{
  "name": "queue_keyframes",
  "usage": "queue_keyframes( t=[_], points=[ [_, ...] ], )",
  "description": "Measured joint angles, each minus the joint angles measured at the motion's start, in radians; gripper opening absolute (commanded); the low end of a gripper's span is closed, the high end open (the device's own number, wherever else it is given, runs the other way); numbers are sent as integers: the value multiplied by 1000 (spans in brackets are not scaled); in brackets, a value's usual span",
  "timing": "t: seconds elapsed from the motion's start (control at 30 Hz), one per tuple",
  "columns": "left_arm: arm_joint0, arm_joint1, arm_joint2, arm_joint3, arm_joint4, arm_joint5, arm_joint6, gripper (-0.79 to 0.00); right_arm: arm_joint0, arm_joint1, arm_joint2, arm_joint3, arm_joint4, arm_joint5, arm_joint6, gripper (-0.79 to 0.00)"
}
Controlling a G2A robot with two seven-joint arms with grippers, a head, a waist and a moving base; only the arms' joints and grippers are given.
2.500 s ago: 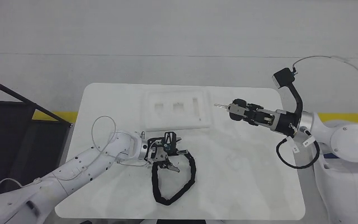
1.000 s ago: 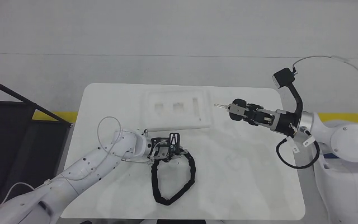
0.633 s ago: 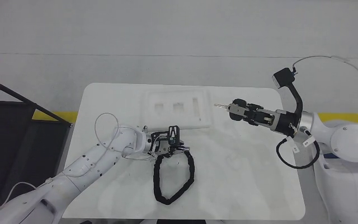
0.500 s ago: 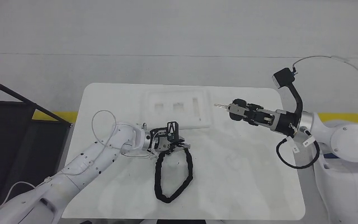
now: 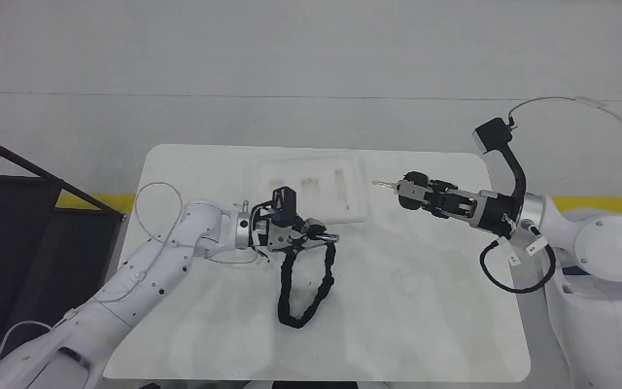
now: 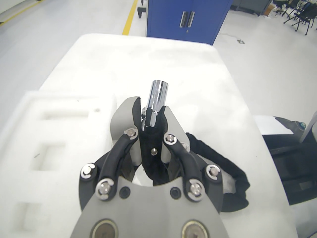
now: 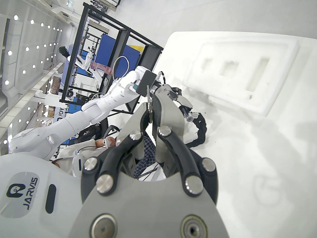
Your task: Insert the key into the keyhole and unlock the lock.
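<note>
**A:** Just off the table centre, toward 10 o'clock, the left gripper is clamped on the lock. Its jaws are nearly closed on the dark collar. The chrome barrel sticks out past the fingertips toward 3 o'clock. The black chain trails off toward 6 o'clock, with its loop lying on the table.

**B:** Key?

**A:** It's in the right gripper, out at 1 o'clock from centre. The jaws are pinched flat on the head of the key, and the blade points to 9 o'clock. It's well apart from the barrel. A foam tray sits at 12 o'clock.

**B:** Handling?

**A:** My read: the barrel is stiff polished steel and probably slick, so the collar is the better bite. The chain looks floppy and fairly heavy. Its drag toward 6 o'clock could tilt or twist the barrel off axis. The key is light, rigid and thin. Holding it by the head is right, but a flat pinch may let it pivot under turning load. The blade could bend if it goes in crooked.

**B:** Keyhole?

**A:** Can't make it out. I'd guess it's in the barrel's end face, toward 3 o'clock.
</note>
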Motion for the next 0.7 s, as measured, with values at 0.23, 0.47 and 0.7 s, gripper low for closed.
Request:
queue_keyframes(
  t=[0.23,0.47,0.7],
  points=[
    [1,-2,-47,-29,-37,-28,105,-785,-12,1,-16,-16,-7,-6,3,-785],
    [-30,3,-51,-69,-40,-27,202,-785,-7,16,-71,-77,-12,20,153,-785],
    [-78,20,-13,-104,-2,-27,322,-785,19,26,-126,-120,12,67,236,-785]
  ],
)
